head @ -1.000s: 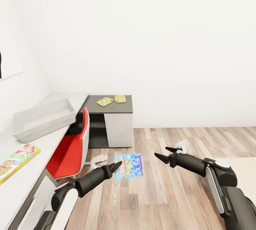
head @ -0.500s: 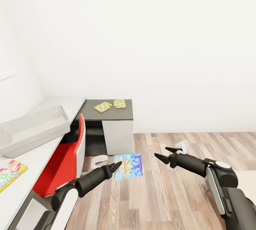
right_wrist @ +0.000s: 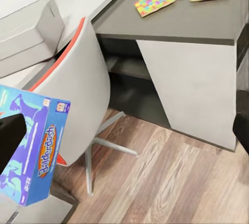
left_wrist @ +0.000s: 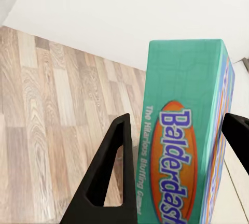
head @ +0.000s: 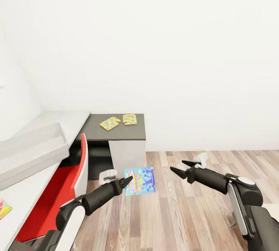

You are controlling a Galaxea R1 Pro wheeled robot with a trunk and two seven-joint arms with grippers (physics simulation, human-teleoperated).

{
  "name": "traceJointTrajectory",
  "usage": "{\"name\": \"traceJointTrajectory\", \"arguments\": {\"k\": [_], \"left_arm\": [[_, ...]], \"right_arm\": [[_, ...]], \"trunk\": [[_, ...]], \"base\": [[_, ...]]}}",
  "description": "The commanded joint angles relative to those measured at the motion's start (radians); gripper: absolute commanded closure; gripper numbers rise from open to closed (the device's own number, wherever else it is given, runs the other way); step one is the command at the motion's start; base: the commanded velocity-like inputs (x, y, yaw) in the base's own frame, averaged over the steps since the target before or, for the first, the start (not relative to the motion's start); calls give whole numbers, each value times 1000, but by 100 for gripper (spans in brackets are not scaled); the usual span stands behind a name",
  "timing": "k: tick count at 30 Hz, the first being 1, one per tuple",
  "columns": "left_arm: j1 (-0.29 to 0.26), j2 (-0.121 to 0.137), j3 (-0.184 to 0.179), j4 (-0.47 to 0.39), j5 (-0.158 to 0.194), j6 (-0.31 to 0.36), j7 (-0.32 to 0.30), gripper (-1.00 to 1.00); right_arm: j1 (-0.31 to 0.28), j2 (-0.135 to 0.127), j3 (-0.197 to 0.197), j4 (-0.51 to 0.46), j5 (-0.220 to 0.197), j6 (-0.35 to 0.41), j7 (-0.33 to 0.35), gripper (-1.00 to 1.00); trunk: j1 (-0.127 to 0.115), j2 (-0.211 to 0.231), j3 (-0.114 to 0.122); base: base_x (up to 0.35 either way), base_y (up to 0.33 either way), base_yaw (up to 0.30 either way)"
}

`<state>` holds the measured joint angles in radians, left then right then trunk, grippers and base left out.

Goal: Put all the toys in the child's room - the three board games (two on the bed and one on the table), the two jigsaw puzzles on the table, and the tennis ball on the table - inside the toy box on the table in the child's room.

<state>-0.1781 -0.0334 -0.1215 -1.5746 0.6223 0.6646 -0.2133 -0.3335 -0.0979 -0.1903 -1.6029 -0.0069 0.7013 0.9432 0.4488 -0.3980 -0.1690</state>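
My left gripper point(head: 126, 182) is shut on a small blue board game point(head: 140, 180), held upright over the wood floor; the left wrist view shows its teal "Balderdash" edge point(left_wrist: 181, 146) between the fingers point(left_wrist: 111, 172). To its right, my right gripper point(head: 179, 167) is open and holds nothing. The toy box point(head: 29, 154), a light grey tray, sits on the pale table point(head: 27, 191) at the left. Two jigsaw puzzles point(head: 110, 123) point(head: 130, 119) lie on the dark cabinet section point(head: 116, 131). A corner of another board game point(head: 4, 208) shows on the table's near end. The tennis ball is out of view.
A red-seated swivel chair point(head: 58, 189) with a grey back point(right_wrist: 78, 89) stands tucked against the table, between me and the toy box point(right_wrist: 26, 32). White walls close the corner behind. Open wood floor point(head: 201, 220) stretches to the right.
The whole picture has shifted: the table, toy box and chair slid toward the left edge, so the camera moved. Both arms keep their pose, the left still holding the blue board game.
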Motion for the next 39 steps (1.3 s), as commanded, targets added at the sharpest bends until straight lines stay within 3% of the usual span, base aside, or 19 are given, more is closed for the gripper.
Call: {"name": "traceJointTrajectory", "arguments": {"k": [1, 7, 14, 30, 39], "left_arm": [[-1, -1, 1, -1, 6, 6, -2, 100], [0, -1, -1, -1, 6, 2, -1, 100], [1, -2, -2, -1, 7, -5, -4, 100], [-11, -2, 10, -17, 19, 11, -15, 100], [-138, -4, 119, -29, 56, 143, -13, 100]], "right_arm": [[-1, 0, -9, -1, -1, 8, 4, -100], [0, -6, -45, -1, 0, 8, 5, -100], [2, -40, -111, 0, -1, 9, 9, -100], [6, -54, -142, 0, -1, 14, 39, -100], [-3, -67, -190, -3, -1, 86, 41, -100]], "trunk": [[1, -2, -2], [1, -2, -2], [1, -2, -2], [1, -2, -2], [1, -2, -2]], "base": [[341, 0, 0], [323, 0, 0], [125, 0, 0], [14, 0, 0], [1, 0, 0]]}}
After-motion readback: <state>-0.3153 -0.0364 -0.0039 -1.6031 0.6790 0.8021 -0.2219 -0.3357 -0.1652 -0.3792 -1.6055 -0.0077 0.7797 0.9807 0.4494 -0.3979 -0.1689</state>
